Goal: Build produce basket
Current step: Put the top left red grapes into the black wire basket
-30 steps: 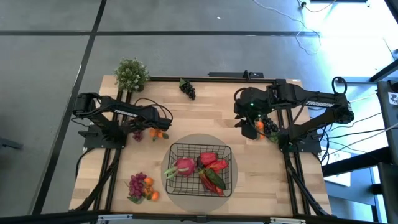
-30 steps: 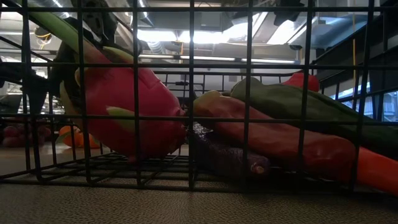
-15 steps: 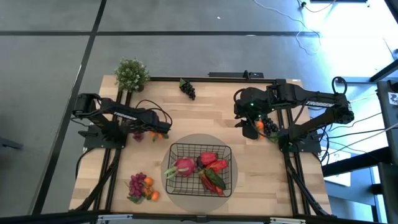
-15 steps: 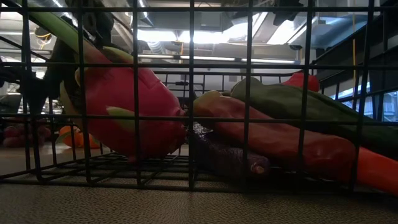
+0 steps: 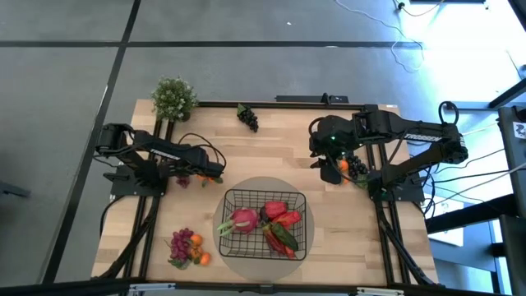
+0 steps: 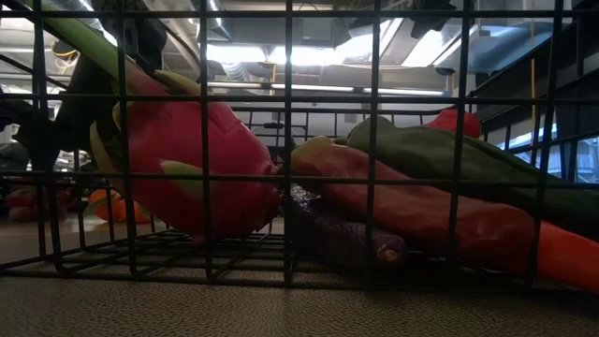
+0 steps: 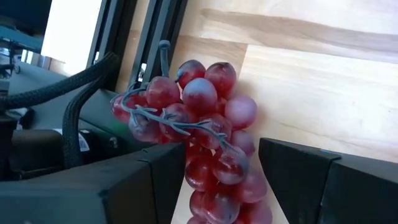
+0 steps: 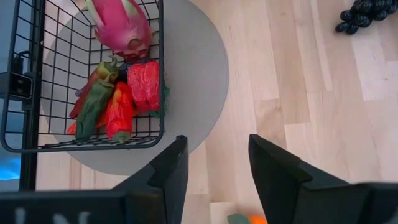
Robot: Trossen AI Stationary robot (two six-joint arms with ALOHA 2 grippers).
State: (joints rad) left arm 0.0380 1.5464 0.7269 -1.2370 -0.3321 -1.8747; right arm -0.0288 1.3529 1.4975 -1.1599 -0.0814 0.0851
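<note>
Red grape bunch (image 7: 208, 146) below left claw (image 5: 182, 174) fingers, not gripped.
Left of basket (image 5: 265, 224) on worktop (image 5: 279, 140); right claw (image 8: 212, 163) open.

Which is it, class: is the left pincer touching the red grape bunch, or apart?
Apart. In the left wrist view, the left pincer is open over the red grape bunch, fingers not pressed against it.

The black wire basket (image 5: 265, 224) sits upright on a grey disc. Inside lie a pink dragon fruit (image 5: 244, 219) and red peppers (image 5: 281, 215). A red grape bunch (image 7: 199, 137) lies below the left end effector's (image 7: 217, 186) fingers.
</note>
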